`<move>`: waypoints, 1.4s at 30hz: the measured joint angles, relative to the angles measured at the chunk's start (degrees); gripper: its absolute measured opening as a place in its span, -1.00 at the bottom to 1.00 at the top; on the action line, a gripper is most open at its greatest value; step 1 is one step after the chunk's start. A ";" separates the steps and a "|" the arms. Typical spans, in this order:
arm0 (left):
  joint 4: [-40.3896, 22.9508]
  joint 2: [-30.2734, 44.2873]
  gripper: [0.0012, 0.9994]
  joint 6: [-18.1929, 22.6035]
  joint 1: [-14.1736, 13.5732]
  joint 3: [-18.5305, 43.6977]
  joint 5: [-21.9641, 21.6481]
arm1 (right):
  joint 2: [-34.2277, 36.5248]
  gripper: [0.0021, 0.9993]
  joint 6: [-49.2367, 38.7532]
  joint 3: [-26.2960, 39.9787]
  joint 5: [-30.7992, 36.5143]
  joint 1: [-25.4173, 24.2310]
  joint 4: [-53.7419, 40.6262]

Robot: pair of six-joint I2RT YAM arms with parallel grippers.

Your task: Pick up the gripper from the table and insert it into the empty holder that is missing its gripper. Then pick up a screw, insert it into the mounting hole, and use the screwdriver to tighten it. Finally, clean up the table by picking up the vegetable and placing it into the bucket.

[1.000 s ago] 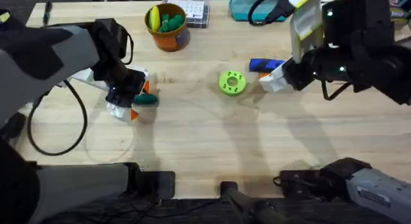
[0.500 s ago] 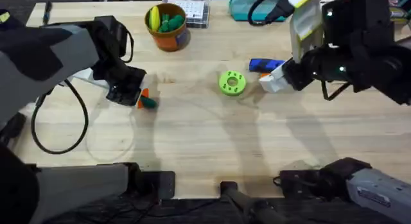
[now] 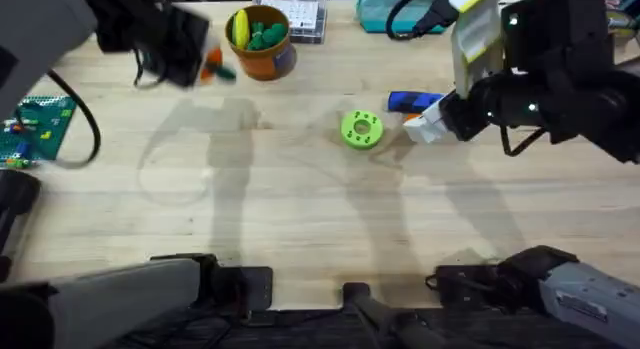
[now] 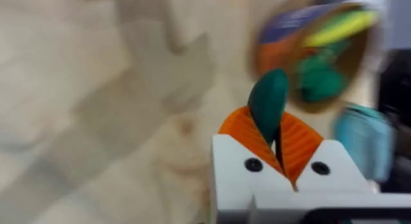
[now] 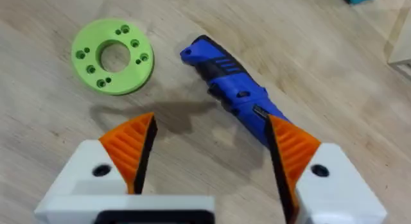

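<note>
**Cucumber toy held beside the bucket, cleanup nearly finished**

Left gripper (image 4: 275,137) first: its two orange ribbed pads (image 4: 243,133) are nearly closed, pinching the lower end of the vegetable (image 4: 268,103), a small dark green cucumber-like toy that sticks up from between them. In the overhead view this gripper (image 3: 208,66) is near the table's far edge, left of centre, with the vegetable (image 3: 224,73) held off the surface and just beside the bucket (image 3: 262,51). The bucket is an orange-brown cup with a blue label, and it already holds a yellow piece and some green pieces. The vegetable is not yet over the bucket's opening, as far as the overhead view shows.

Judging by this, the last step, dropping the vegetable into the bucket, is under way and almost complete: what is left is to carry it over the rim and let go. Whether the holder and the screw steps were finished cannot be told here.

Right gripper (image 5: 209,150): its fingers are spread wide and hold nothing. It hovers over the wooden table (image 3: 300,209) toward the far right side, above a blue-handled screwdriver (image 5: 234,89) lying flat. Near the screwdriver lies a lime-green round disc with holes (image 5: 112,56), apart from it.

A green toy-brick baseplate (image 3: 38,124) rests at the table's left edge.
</note>
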 joint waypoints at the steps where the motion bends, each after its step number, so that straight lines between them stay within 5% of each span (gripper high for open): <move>1: 2.84 -0.29 -0.95 0.98 -0.65 0.88 0.24 | -0.01 0.94 0.00 0.00 0.01 0.00 -0.01; 5: 13.75 -0.30 -0.95 4.80 -3.94 1.89 1.35 | -0.01 0.94 0.00 0.00 -0.01 0.00 0.00; 6: 21.57 1.11 -0.95 8.70 -6.78 1.93 1.69 | 0.00 0.94 0.00 0.00 0.01 0.00 -0.02; 11: 28.80 5.77 -0.95 15.15 -9.93 1.99 2.22 | -0.02 0.94 -0.01 0.00 0.01 0.00 0.00; 17: 31.62 12.23 -0.90 20.04 -9.43 1.95 2.34 | 0.01 0.94 0.00 0.00 0.01 0.00 0.01; 27: 34.31 15.26 -0.84 21.89 -7.84 1.95 0.02 | -0.02 0.94 0.00 0.00 0.01 0.00 -0.02; 42: 33.46 15.26 0.55 22.41 -7.84 1.95 -0.17 | -0.02 0.94 0.00 0.00 0.01 0.00 -0.02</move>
